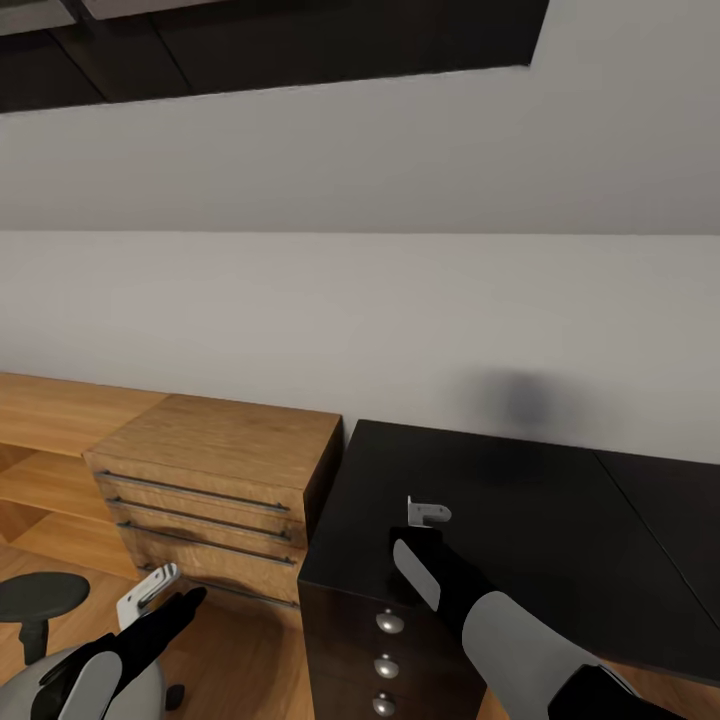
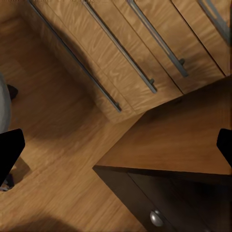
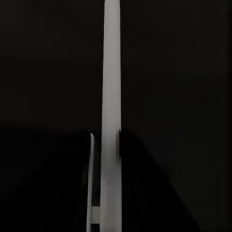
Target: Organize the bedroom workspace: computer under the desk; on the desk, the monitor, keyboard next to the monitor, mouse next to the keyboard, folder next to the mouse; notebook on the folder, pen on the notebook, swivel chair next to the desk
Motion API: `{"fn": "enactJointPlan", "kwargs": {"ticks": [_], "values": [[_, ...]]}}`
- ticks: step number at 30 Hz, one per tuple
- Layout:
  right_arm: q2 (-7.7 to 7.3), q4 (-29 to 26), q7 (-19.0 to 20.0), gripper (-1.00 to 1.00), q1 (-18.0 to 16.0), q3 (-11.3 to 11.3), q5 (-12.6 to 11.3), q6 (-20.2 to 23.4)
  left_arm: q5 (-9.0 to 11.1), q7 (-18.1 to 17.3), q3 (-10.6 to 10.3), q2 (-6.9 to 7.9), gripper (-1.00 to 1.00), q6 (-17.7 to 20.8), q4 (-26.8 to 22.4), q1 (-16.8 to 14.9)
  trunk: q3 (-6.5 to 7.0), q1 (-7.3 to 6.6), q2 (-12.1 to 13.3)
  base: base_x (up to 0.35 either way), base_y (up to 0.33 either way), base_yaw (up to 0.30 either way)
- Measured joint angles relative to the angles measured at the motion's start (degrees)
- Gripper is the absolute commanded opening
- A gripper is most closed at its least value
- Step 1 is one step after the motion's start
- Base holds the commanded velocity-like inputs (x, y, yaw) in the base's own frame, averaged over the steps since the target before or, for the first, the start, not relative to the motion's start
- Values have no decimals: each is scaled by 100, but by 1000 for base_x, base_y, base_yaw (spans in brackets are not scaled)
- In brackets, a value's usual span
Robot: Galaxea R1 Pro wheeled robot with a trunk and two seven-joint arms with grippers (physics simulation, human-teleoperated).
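The desk (image 1: 520,520) has a glossy black top and a dark drawer unit with round knobs (image 1: 388,622) at its near left end. My right gripper (image 1: 428,515) hovers low over the top's left front part. In the right wrist view this gripper (image 3: 107,140) is shut on the pen (image 3: 111,96), a slender white stick pointing out over the black top (image 3: 48,72). My left gripper (image 1: 160,590) hangs open over the wooden floor, left of the desk, its fingertips (image 2: 9,150) far apart. The swivel chair's grey padding and a black armrest (image 1: 40,595) show at the lower left corner.
A light wooden drawer cabinet (image 1: 215,470) with long metal handles (image 2: 125,53) stands right beside the desk's left end. Low wooden shelving (image 1: 50,440) runs on to the left. A plain grey wall (image 1: 400,300) backs everything. Wooden floor (image 2: 58,125) lies below my left gripper.
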Motion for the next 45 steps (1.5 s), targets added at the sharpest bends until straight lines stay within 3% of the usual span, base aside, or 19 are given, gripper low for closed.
{"fn": "enactJointPlan", "kwargs": {"ticks": [6, 11, 22, 28, 29, 35, 37, 42, 44, 45], "values": [[0, -28, -12, -100, 0, 0, 6, -23, 0, 0, -16, 0, 100, 5, 0, 0, 108, -132, 241, 0, 0, 0], [0, -333, -31, -100, 0, 22, 12, -30, -2, 0, -205, 2, 100, 0, 0, 0, 198, -242, 441, 0, 0, 0], [-3, -732, -61, -100, 5, 13, 34, -27, 4, 0, -296, 0, 100, 0, 0, 0, 395, -481, 883, -80, 0, 0], [-214, -1117, -157, -100, 30, 23, 15, -13, 5, 1, -330, 0, 100, 0, 0, 0, 503, -612, 1124, -314, 0, 0], [-327, -1524, -338, -100, 192, 20, 13, 4, 6, -6, -343, 0, 100, -6, -1, 1, 521, -634, 1164, -339, 0, 0], [-373, -2265, -1368, -100, 359, 32, -15, 14, 11, -9, -369, 0, 100, -9, 5, 1, 629, -765, 1405, -341, 0, 0], [-376, -2421, -1655, -100, 409, 34, -22, 21, 24, 2, -521, 0, 100, -10, 13, 1, 665, -809, 1485, -342, 0, 0], [-381, -2484, -1754, -100, 428, 36, -23, 29, 19, 16, -619, 0, 100, -9, 67, 0, 755, -919, 1686, -289, 0, 0], [-390, -2502, -1780, -100, 442, 31, -24, 33, 19, 34, -1011, 0, 100, -4, 188, 0, 791, -967, 1766, -14, 0, -214], [-391, -2503, -1781, -100, 445, 26, -24, 33, -52, 31, -1077, -3, 100, -4, 303, 0, 809, -989, 1806, -4, 0, -268]]}}
